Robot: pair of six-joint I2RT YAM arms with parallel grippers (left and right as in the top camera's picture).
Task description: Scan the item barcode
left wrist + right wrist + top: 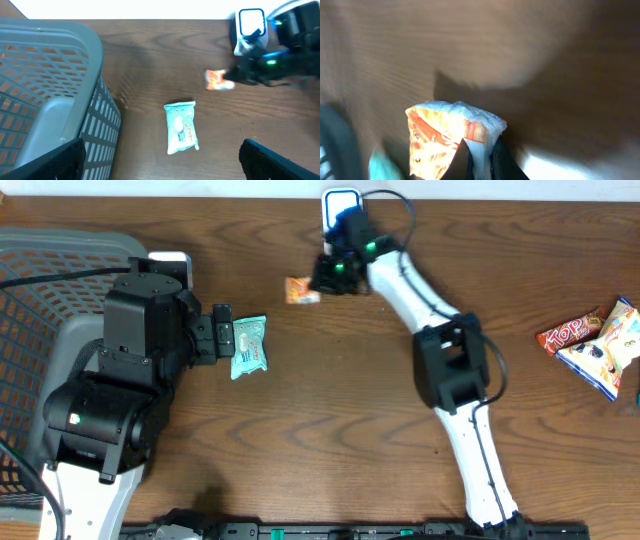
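**Right arm had the orange packet pinched: pickup in hand, scan not yet made**

The wooden table (330, 430) carried a grey basket (70, 245) at its left end. Beside the basket, the left gripper (222, 332) was spread wide and empty, and a teal packet (250, 345) lay flat just off its fingertips. Over at the far edge, the right gripper (479, 150) was nipped tight on one edge of the orange packet (445, 140). That put it near the white-and-blue scanner (340, 202) (which face carried the barcode could not be told). This looked like the grasp stage. The next move would call for lifting the packet and turning its code toward the scanner window. With so thin an edge grip, the packet might swing or slip.
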